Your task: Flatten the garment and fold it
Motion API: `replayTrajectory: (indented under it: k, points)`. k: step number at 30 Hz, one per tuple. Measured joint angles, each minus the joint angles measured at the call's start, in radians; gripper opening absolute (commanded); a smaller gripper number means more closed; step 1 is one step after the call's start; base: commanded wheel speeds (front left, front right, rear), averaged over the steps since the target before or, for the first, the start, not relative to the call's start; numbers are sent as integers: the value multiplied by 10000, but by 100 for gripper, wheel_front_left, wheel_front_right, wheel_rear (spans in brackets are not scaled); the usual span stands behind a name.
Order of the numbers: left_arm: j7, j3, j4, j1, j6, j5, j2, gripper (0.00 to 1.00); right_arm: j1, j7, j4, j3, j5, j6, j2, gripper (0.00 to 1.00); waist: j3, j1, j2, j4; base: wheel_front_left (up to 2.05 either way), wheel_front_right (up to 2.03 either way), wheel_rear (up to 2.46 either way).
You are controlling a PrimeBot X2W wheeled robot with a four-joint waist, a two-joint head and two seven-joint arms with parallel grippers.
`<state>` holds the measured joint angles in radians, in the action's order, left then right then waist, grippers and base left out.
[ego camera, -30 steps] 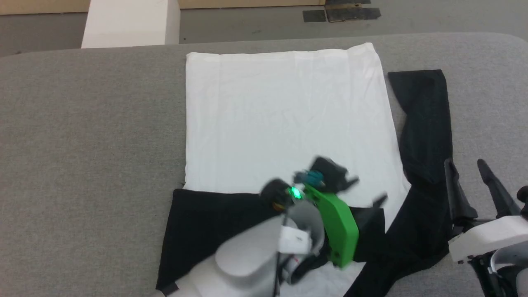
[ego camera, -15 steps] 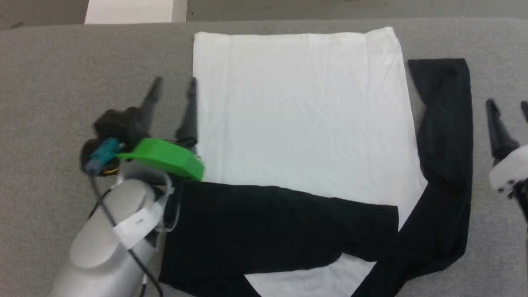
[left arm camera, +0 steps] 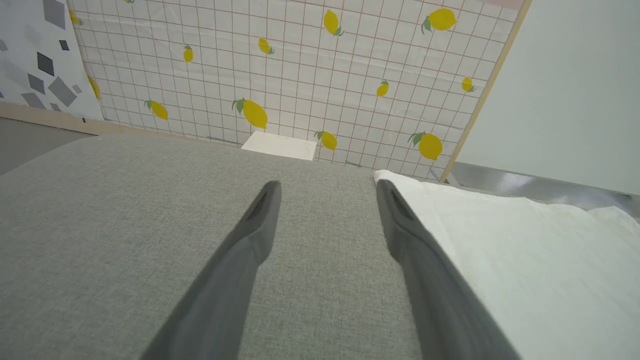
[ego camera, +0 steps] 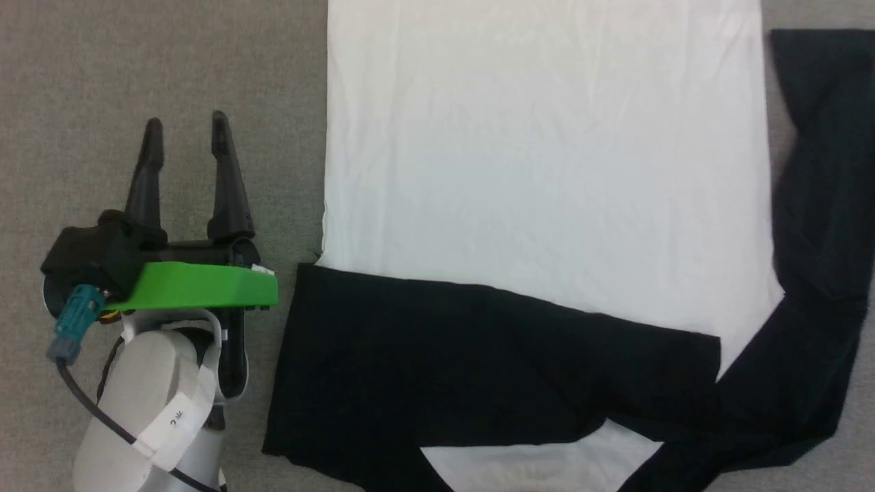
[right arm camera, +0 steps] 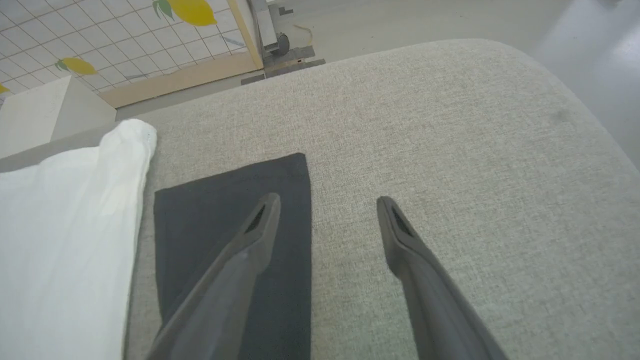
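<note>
The garment point(ego camera: 540, 157) lies flat on the grey table, white body spread out. One black sleeve point(ego camera: 478, 355) is folded across its near part, and the other black sleeve point(ego camera: 813, 225) runs down its right side. My left gripper point(ego camera: 183, 130) stands open over bare table just left of the white edge point(left arm camera: 500, 250), nothing between its fingers. My right gripper point(right arm camera: 327, 202) is open too, hovering above the far end of the right sleeve point(right arm camera: 215, 225), left finger over black cloth, right finger over table.
The grey fabric table point(ego camera: 137, 68) extends left of the garment. Beyond its far edge stand a white box point(left arm camera: 280, 145), a lemon-patterned tiled wall point(left arm camera: 300, 60) and a wooden strip on the floor point(right arm camera: 190, 80). The table's rounded right corner point(right arm camera: 575, 100) is near.
The head camera has tilted down, closer to the garment. My left arm swung from over the folded sleeve out to the left, off the cloth. The garment lies as before.
</note>
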<state>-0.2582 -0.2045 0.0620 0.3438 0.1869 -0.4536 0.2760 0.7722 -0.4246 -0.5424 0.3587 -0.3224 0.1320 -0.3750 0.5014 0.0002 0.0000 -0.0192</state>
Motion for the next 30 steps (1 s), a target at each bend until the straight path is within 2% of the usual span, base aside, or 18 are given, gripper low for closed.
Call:
replayTrajectory:
  k: [4,10,11,12,13,14,18,22,30]
  points:
    - [2,585,253,-14,-198,430,-466,100,725,-355,-504,173,155,0,-148,100,544,0,0,231,0,0,0]
    - [2,1179,389,-38,-727,865,-1103,100,1314,-1327,-957,151,437,0,-439,100,1097,-1,0,613,0,0,0]
    - [2,1250,384,-53,-782,968,-1172,100,1390,-1490,-957,121,454,0,-516,85,1142,-1,0,661,0,0,0]
    - [2,1342,374,-60,-867,1053,-1246,100,1461,-1655,-938,86,487,0,-596,39,1193,-1,0,715,0,0,0]
    - [2,1434,364,-62,-953,1106,-1321,100,1497,-1774,-894,44,493,0,-662,27,1230,-1,0,759,0,0,0]
    - [2,1519,353,-66,-1020,1129,-1388,100,1497,-1877,-834,-35,487,-2,-717,0,1251,-1,0,790,0,0,0]
    - [2,1837,213,-191,-1321,1254,-1603,100,1369,-2165,-552,-385,199,0,-815,0,1175,-1,0,825,0,0,0]
    - [2,2082,-6,-370,-1563,1298,-1760,100,745,-1678,-238,-376,-140,0,-861,0,893,-1,0,765,0,0,0]
    - [0,2197,-729,-770,-2011,1726,-1879,100,-840,-88,407,955,-77,2,-1467,0,-98,-2,0,625,0,0,0]
